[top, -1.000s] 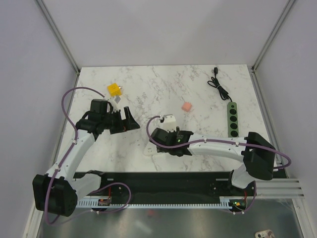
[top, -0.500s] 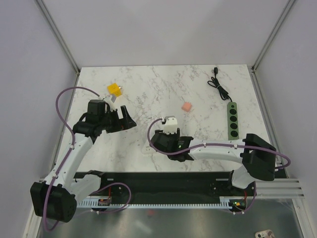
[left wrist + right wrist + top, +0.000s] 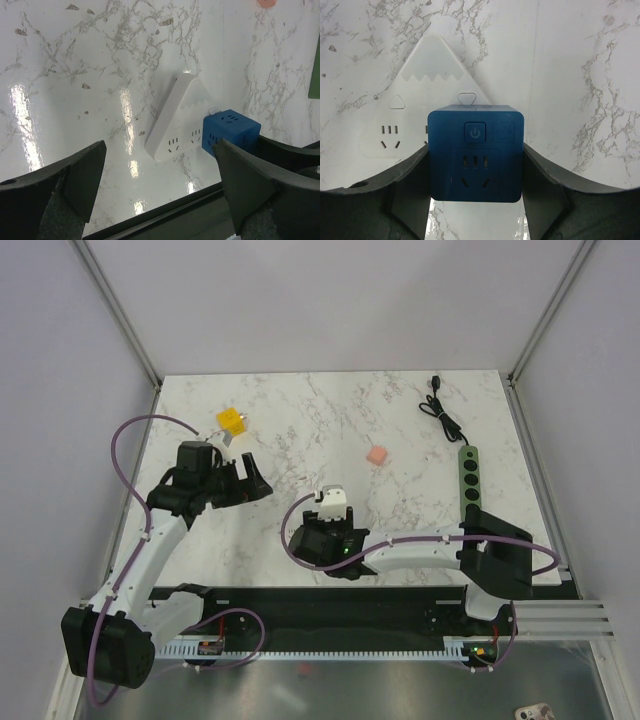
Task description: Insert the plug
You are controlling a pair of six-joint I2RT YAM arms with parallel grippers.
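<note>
A blue cube plug [image 3: 476, 152] with a power button and a socket face sits between the fingers of my right gripper [image 3: 476, 172], which is shut on it. It hangs over the right part of a white triangular socket block [image 3: 422, 75] that lies flat on the marble. The left wrist view shows the same cube [image 3: 231, 131] against the block's [image 3: 177, 117] right corner. From above, my right gripper [image 3: 325, 540] covers both. My left gripper [image 3: 255, 480] is open and empty, held above the table to the left of the block, its fingers [image 3: 75, 175] wide apart.
A yellow block [image 3: 231, 420] lies at the back left and a pink block [image 3: 376, 455] near the middle. A green power strip [image 3: 471, 480] with a black cable [image 3: 442, 412] lies along the right side. The black front rail [image 3: 330, 600] runs below the table edge.
My right gripper has moved left and towards the near edge with the blue cube, and now covers the white block. My left gripper has shifted only slightly.
</note>
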